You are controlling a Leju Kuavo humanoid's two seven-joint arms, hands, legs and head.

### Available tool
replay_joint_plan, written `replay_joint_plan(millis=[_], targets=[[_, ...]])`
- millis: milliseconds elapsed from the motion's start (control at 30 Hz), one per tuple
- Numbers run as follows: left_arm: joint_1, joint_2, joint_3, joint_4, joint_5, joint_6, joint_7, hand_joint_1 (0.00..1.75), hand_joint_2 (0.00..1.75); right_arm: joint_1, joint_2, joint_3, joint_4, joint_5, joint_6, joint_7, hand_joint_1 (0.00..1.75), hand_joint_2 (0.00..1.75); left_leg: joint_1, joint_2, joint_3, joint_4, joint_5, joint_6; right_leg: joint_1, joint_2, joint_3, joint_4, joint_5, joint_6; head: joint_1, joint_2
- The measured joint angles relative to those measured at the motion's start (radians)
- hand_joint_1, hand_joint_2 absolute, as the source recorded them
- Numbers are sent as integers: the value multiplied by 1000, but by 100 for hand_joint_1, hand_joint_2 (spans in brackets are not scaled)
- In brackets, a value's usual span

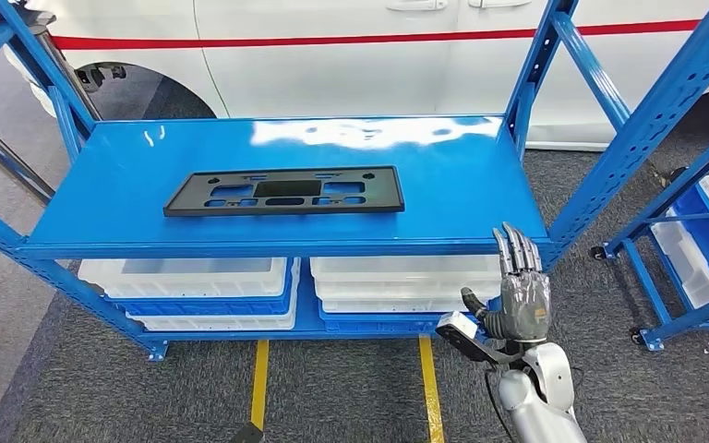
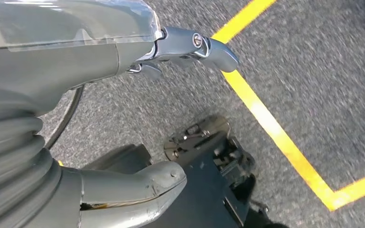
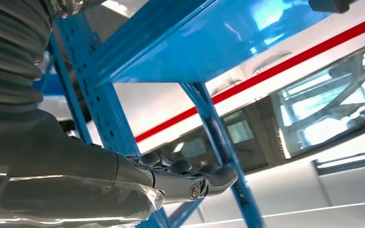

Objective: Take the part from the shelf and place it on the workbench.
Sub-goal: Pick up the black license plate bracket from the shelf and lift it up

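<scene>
Lay flat near the middle of the upper deck: a long, thin, matte black rectangular plastic panel (image 1: 285, 192), with a large solid central rectangle, smaller rounded slots to either side and a few tiny holes along its far edge. Rested lengthwise across the glossy blue metal shelf (image 1: 452, 185), slightly askew, untouched by either hand. Bore glare from overhead lights on the deck behind it. Stood on perforated blue uprights, with stacked white and blue plastic bins (image 1: 189, 291) on the lower level under the deck.

Was raised in front of the shelf's front edge, toward its right end: the right hand (image 1: 520, 286), fingers straight, pointed upward and held close together, thumb out to the side, gripping nothing, well apart from the panel. Hung low over the grey carpeted floor (image 2: 313, 61) beside yellow tape lines (image 2: 271, 123): the left hand (image 2: 123, 61), fingers extended, thumb apart, empty.

Filled the background beyond the shelf: a white car with a red stripe (image 1: 332, 40).
</scene>
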Motion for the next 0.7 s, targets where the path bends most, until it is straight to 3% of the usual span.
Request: replay_joint_plan(millis=[67, 100, 167, 233, 267, 333, 400, 533, 600, 700], targets=[[-6, 0, 0, 0, -5, -7, -3, 0, 175, -15, 0, 28, 2, 31, -4, 14, 0, 175, 3, 0, -11, 24, -20, -11, -2, -1, 0, -6, 6, -16, 0, 0], [-8, 0, 0, -1, -7, -10, -7, 0, 175, -21, 0, 41, 2, 43, -5, 20, 0, 175, 5, 0, -29, 64, -44, -15, -4, -2, 0, -9, 8, -22, 0, 0], [-13, 0, 0, -1, -12, -17, -14, 0, 175, -26, 1, 69, 2, 73, -7, 30, 0, 175, 6, 0, -86, 191, -107, -22, -2, -3, -2, -10, 10, -29, 0, 0], [-14, 0, 0, -1, -17, -25, -21, 0, 175, -26, 1, 95, 2, 113, -7, 42, 0, 175, 7, 0, -128, 280, -129, -23, 1, -3, -3, -9, 10, -30, 0, 0], [-14, 0, 0, -1, -19, -28, -24, 0, 175, -26, 1, 105, 2, 134, -7, 48, 0, 175, 7, 0, -124, 271, -112, -21, 3, -2, -3, -8, 10, -30, 0, 0], [-16, 0, 0, -1, -21, -30, -28, 0, 175, -25, 1, 123, -2, 173, -8, 58, 0, 175, 6, 0, -66, 149, -43, -10, 5, -1, -1, -8, 10, -29, 0, 0], [-20, 1, 0, -1, -24, -31, -31, 0, 175, -25, 1, 137, -9, 209, -8, 67, 0, 175, 1, 0, -10, 30, -3, 1, 9, -1, -2, -7, 10, -24, 0, 0], [-23, 1, 0, -1, -28, -36, -32, 0, 175, -23, 0, 161, -19, 284, -8, 90, 0, 175, 0, 0, 3, -11, 6, 14, 10, -2, -4, -10, 13, -4, 0, 0], [-25, 0, 0, -1, -29, -37, -32, 0, 175, -25, 0, 171, -23, 308, -8, 104, 0, 175, 5, 2, 6, -23, 16, 25, 9, -2, -24, 36, -20, 6, 1, 0], [-28, -5, 1, -1, -34, -40, -32, 0, 175, -27, 0, 179, -23, 321, -8, 118, 0, 175, 5, 3, 2, -26, 19, 31, 5, -2, -108, 217, -110, 15, 1, 0]])
